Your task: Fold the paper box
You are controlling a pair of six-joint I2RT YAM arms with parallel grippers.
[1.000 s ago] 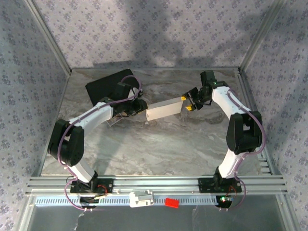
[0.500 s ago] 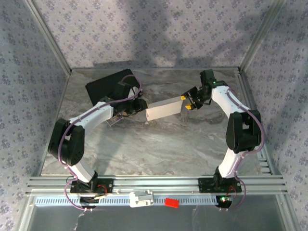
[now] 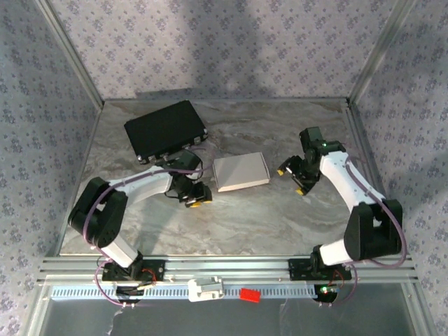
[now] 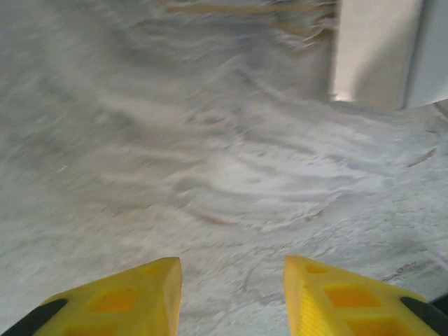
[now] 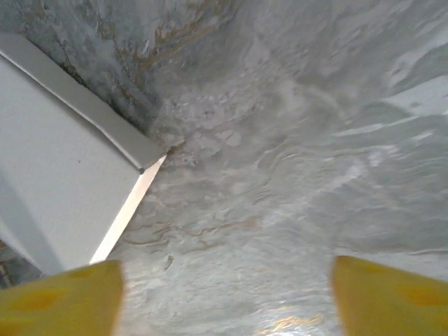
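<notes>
Left gripper (image 3: pixel 196 201) and right gripper (image 3: pixel 292 180) are backing off, leaving the paper box (image 3: pixel 241 172) flat on the table (image 3: pixel 280 224) between them.
Jaws on both are hanging spread, empty; unpinned flaps could be popping back open.

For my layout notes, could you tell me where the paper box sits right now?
In the top view the paper box lies flat at mid-table, between the left gripper and the right gripper, just near-right of the black case.
</notes>
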